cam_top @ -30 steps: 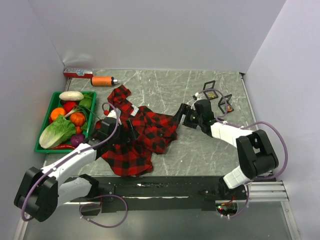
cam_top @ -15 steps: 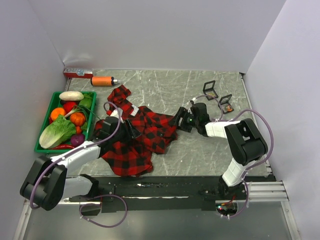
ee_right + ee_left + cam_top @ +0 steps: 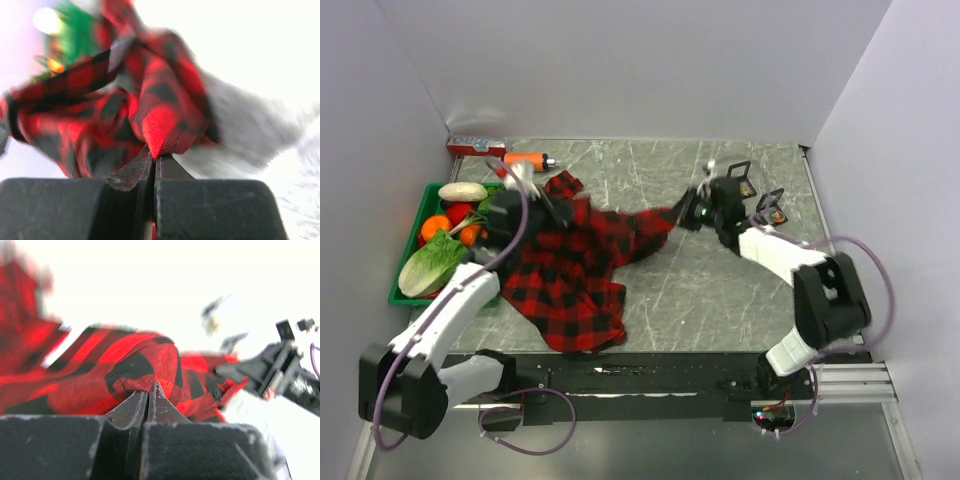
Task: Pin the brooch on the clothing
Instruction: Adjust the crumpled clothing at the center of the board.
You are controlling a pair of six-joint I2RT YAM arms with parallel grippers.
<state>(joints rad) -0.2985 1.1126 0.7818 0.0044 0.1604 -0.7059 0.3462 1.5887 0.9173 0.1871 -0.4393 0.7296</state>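
A green tray point(image 3: 408, 248) sits at the left of the marble surface point(image 3: 720, 290). It holds play produce: one leafy green head point(image 3: 432, 268), two orange fruits point(image 3: 435, 226), one red round piece point(image 3: 458, 212) and one pale oblong piece point(image 3: 462, 191). The left arm point(image 3: 450, 310) crosses the tray's right side and hides whatever else lies there. At the far right stand two small open black cases point(image 3: 740, 172); something small shows inside each, too tiny to identify. Along the far edge lie one orange tube point(image 3: 525, 160) and one flat red pack point(image 3: 475, 147).

The single plaid shirt point(image 3: 570, 270) lies in the middle of the surface, pulled out between the two arms. The left jaws are clenched on a fold of its cloth near the tray. The right jaws, at the end of the right arm point(image 3: 775, 255), are pinched tight on a red-and-black edge at the shirt's right end, near the cases.
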